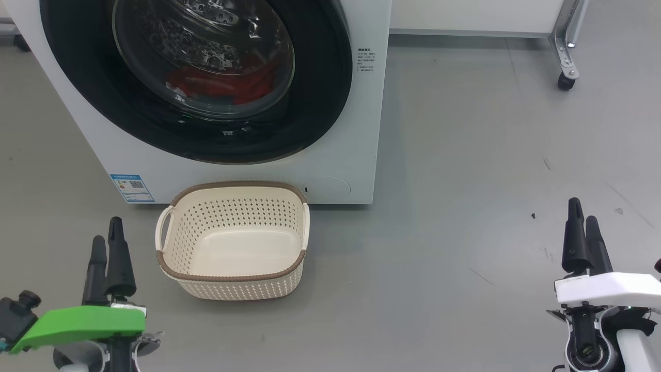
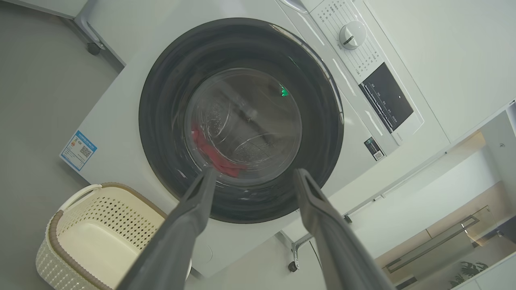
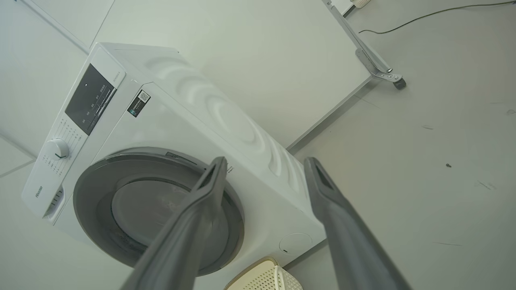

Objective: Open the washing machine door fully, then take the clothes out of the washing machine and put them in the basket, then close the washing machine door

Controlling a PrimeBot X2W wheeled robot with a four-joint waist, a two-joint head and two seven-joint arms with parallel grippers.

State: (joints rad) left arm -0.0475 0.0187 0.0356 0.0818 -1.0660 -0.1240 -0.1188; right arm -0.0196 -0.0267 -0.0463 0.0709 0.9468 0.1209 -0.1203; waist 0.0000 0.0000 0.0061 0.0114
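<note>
Door (image 1: 320, 77) shut, clothes (image 1: 222, 85) inside; basket (image 1: 232, 185) in front; L claw (image 1: 107, 231) & R claw (image 1: 582, 212) both released.

Just one word reads clean: the wordmark (image 3: 39, 191) "Hisense", low on the control panel (image 3: 70, 129) of the washing machine (image 3: 169, 133). The blue sticker (image 1: 131, 187) on its front carries a QR code (print too small to read), as does the small black label (image 3: 139, 103). The printed lines (image 1: 365, 59) on the front are illegible.
</note>
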